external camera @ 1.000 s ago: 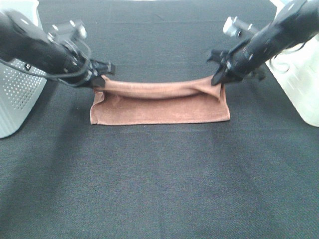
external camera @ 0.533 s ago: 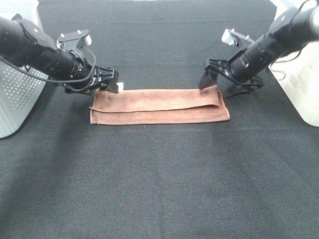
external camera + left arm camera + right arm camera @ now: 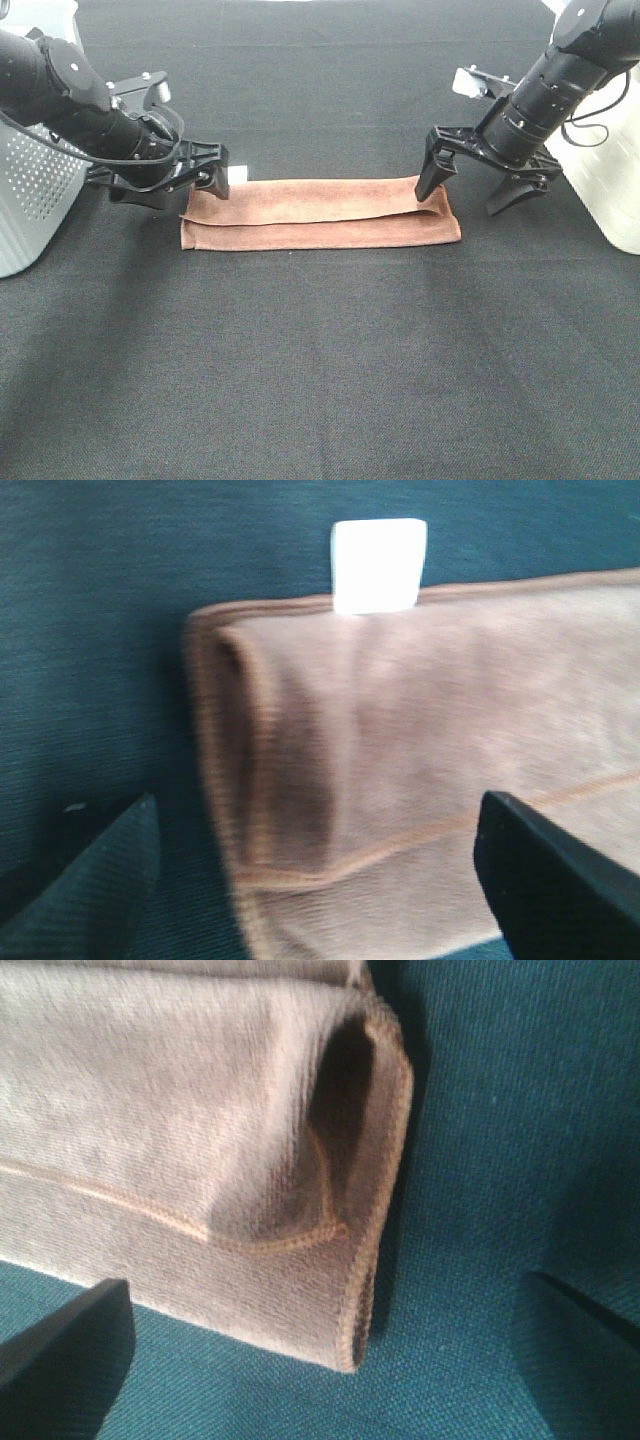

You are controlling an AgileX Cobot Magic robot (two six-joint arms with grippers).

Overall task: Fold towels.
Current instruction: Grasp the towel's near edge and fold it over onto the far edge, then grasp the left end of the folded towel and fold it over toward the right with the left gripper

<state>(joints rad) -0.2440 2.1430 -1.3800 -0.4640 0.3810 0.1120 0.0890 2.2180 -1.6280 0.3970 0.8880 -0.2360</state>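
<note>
Beside the towel (image 3: 320, 212), left end effector (image 3: 182, 184) and right end effector (image 3: 462, 197) gape empty; arms (image 3: 60, 100) cut off.

Left gripper (image 3: 320, 872) jaws spread wide, gripping nothing | terracotta towel (image 3: 420, 740) lay folded in layers, stitched hems exposed | white tag (image 3: 378, 565) projected from the edge opposite the fingertips (image 3: 545, 880) | dark woven table cover (image 3: 100, 630) beneath.

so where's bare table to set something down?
Widest: black table on the towel's near side. Also the strip behind it. Crowded: both towel ends, at the open left gripper and right gripper, flanked by white bins.
</note>
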